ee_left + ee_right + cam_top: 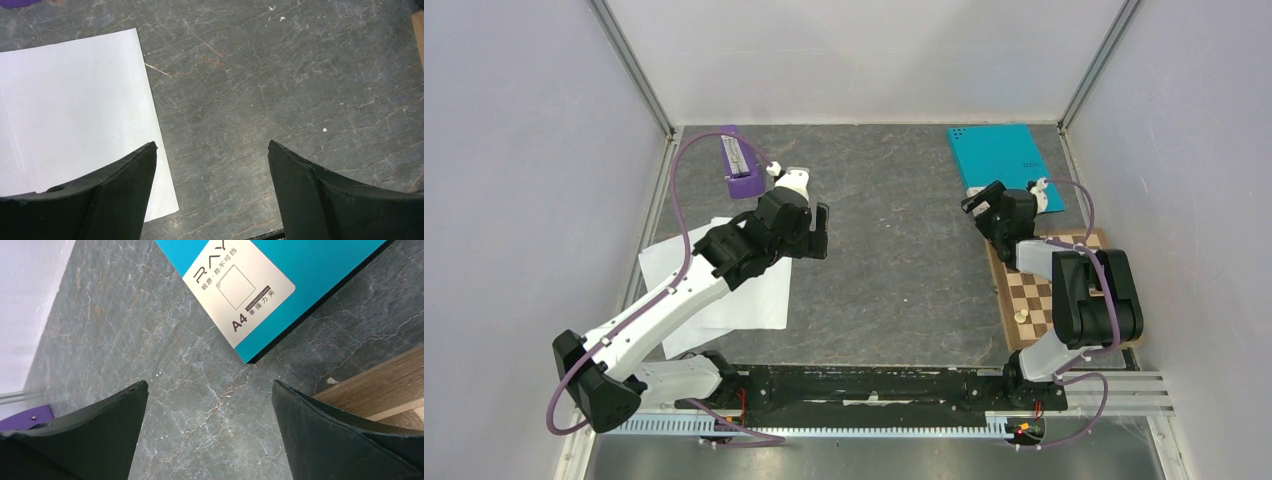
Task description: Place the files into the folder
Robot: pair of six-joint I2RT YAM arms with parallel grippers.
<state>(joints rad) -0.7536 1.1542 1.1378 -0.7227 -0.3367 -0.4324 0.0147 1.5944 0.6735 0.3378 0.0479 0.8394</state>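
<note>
The white paper files [724, 290] lie flat at the left of the table, partly under my left arm; in the left wrist view a sheet [75, 110] fills the left side. The teal folder [1002, 160] lies closed at the back right; its near corner with the white label [239, 287] shows in the right wrist view. My left gripper [819, 230] is open and empty, above the table beside the sheets' right edge [212, 145]. My right gripper [979, 205] is open and empty, just short of the folder's near corner [210, 385].
A purple metronome lies at the back left. A wooden chessboard [1039, 290] with a small white piece lies at the right under my right arm; its edge shows in the right wrist view [380, 385]. White walls enclose the table.
</note>
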